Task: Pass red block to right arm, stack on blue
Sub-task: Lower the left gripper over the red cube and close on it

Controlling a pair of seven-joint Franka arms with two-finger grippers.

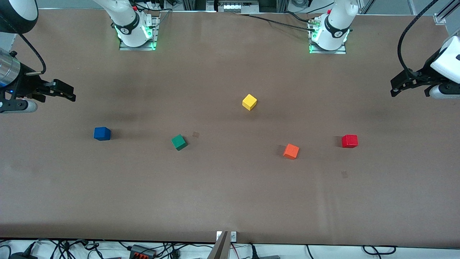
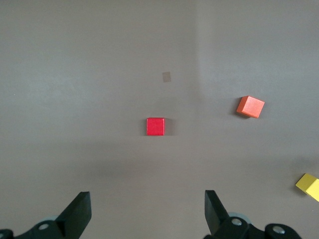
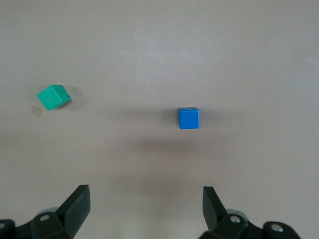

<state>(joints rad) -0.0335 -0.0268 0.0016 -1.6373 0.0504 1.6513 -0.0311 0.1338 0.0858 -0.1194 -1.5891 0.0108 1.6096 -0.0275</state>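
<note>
Your counter (image 1: 230, 201), item by item:

- Right hand (image 1: 61, 91): fingers spread, empty, waiting over the right arm's end.
- Blue (image 1: 102, 133): just under that hand's reach, alone.
- Green cube (image 1: 179, 142): beside blue, well apart from it.
- Yellow cube (image 1: 249, 102): mid-counter.
- Orange cube (image 1: 291, 151): nearest neighbour to red, not touching.
- Red block (image 1: 349, 141): toward the left arm's end, squarely ahead of your left hand.
- Left hand (image 1: 402, 84): fingers spread, empty, the nearer hand to red; nothing blocks its descent.

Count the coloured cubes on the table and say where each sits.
5. Blue cube toward the right arm's end; green cube beside it; yellow cube mid-table, farthest from the front camera; orange cube nearest; red cube toward the left arm's end. None appears hidden.
</note>
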